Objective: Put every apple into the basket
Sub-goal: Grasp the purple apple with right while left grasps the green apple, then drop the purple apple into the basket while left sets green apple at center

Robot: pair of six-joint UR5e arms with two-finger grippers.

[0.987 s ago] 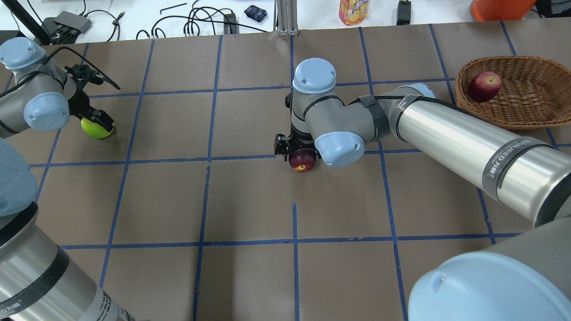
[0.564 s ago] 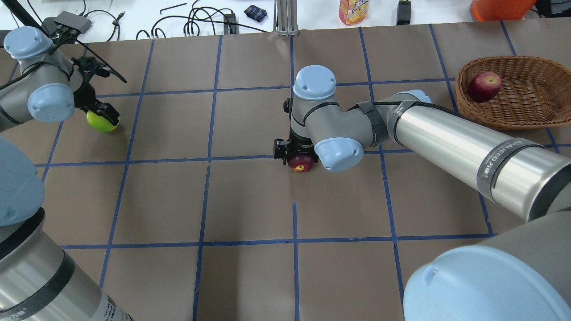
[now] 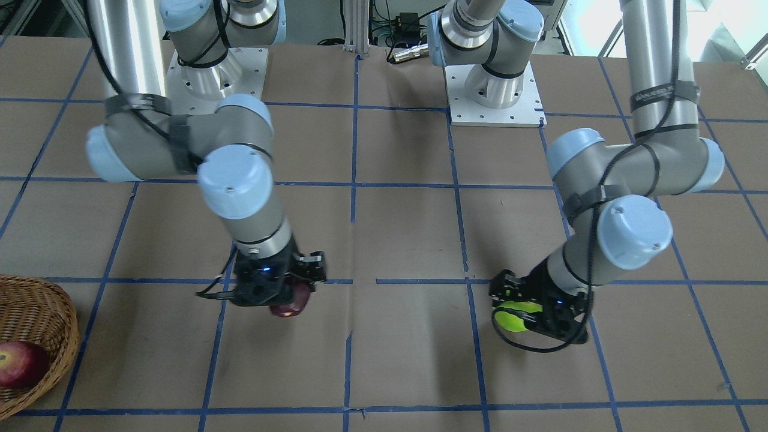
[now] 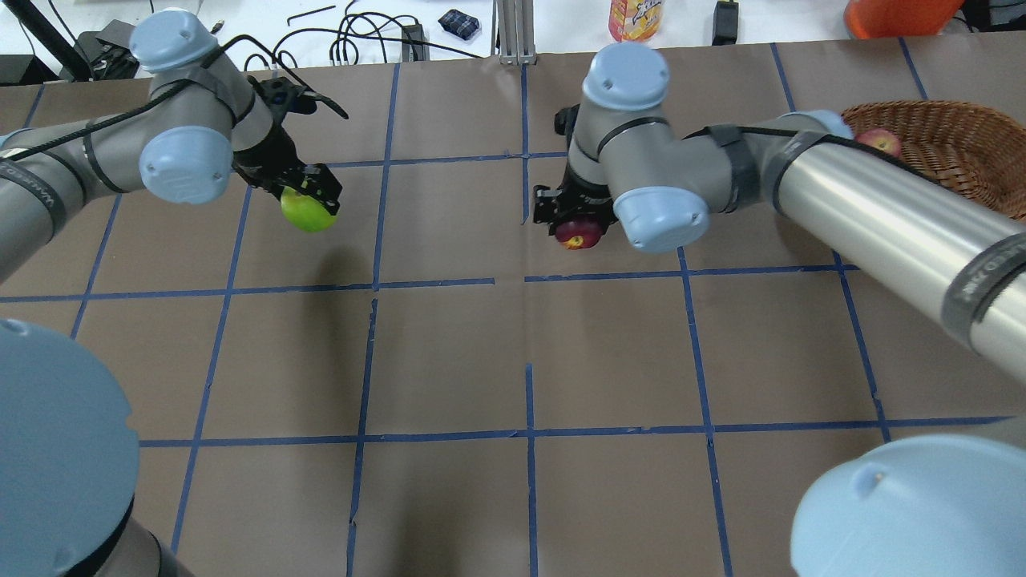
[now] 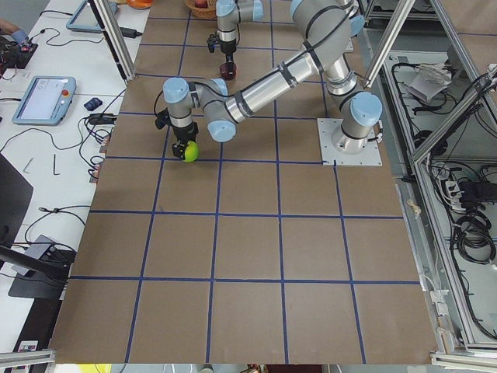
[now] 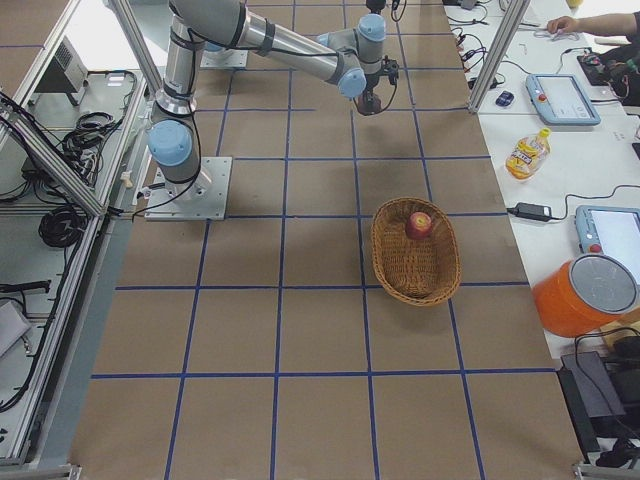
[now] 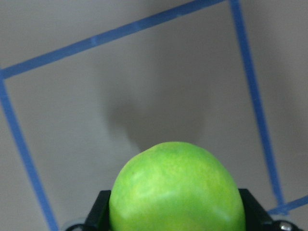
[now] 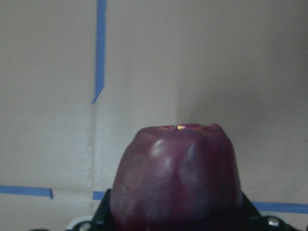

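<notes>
The right end effector (image 4: 573, 218) is closed on the maroon apple (image 4: 579, 233) and holds it above the desk (image 4: 449, 361), near the centre in the overhead view. The left end effector (image 4: 314, 196) grips the green apple (image 4: 307, 213) at about 10 o'clock, also lifted, with its shadow lying apart on the paper. The red apple (image 6: 419, 224) lies already in the basket (image 4: 978, 160), which stands at about 2 o'clock of the desk.

The step in hand seems to be the carrying of both fruits to the basket. The maroon apple is nearer, so it should probably go first. It is better to keep it high enough to pass over the woven rim, then to lower it over bare wicker beside the red apple – not on top of it – and only then to open the fingers. The green apple has the longer way across the desk, so the left arm should follow behind, so that the two arms do not meet over the basket. A round fruit may slip, so a steady grip and a smooth path are advised.
</notes>
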